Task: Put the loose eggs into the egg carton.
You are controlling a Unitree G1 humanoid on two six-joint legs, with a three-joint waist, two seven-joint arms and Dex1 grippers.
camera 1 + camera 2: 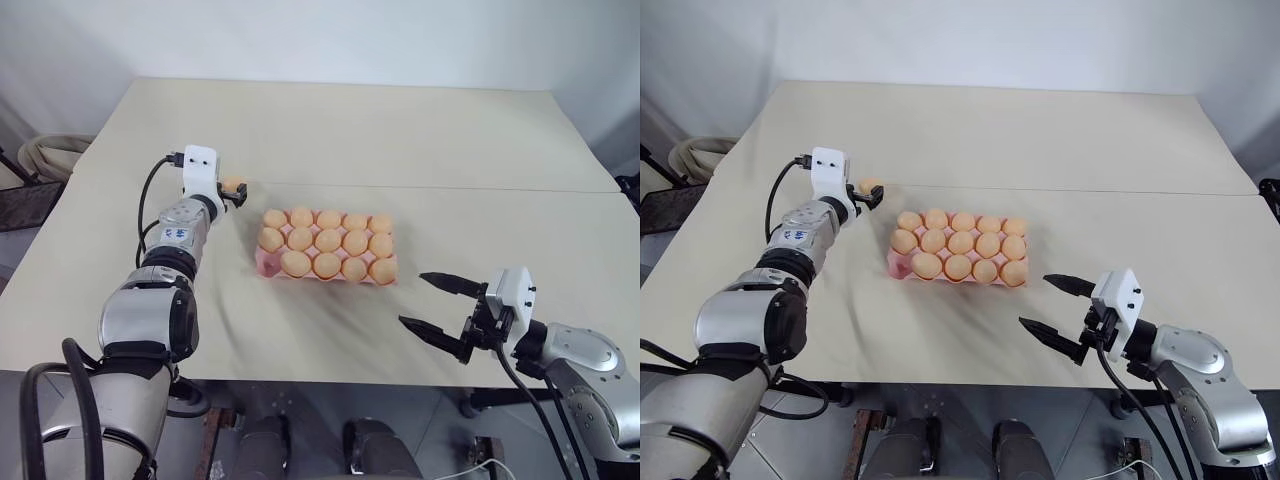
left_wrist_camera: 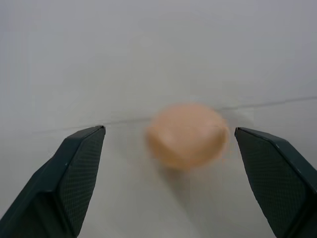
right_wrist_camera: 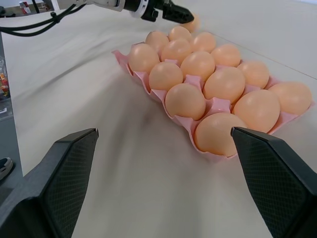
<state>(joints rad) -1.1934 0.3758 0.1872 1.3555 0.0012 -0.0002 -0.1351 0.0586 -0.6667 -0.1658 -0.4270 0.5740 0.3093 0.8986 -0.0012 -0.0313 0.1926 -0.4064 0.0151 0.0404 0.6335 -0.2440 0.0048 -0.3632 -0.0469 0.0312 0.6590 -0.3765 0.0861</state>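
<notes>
The left gripper [image 1: 236,192] has its two black fingers [image 2: 74,168] spread wide, and one loose egg [image 2: 187,135] lies on the desk [image 1: 400,130] in the gap between them, touched by neither tip. In the head views that egg [image 1: 869,184] shows just past the fingertips, at about 10 o'clock from the egg carton [image 1: 268,263] and a little apart from it.

The right gripper [image 1: 1052,312] also stands with its fingers [image 3: 64,173] spread wide and nothing between them. It hovers near the desk's front edge, at about 5 o'clock from the carton, pointing across toward it and well clear of it.

The pink carton sits near the middle of the desk, its long side running roughly 9 to 3 o'clock. Pale orange-tan eggs [image 3: 185,100] fill almost all of its cups in three rows; the cup at its near-left corner, at about 7 o'clock, shows bare pink. In the right wrist view the carton's scalloped edge [image 3: 148,82] faces the camera, and the left gripper shows beyond the carton's far end, with the loose egg at its tips.

The desk is covered in plain beige, with a seam line running across it beyond the carton.
</notes>
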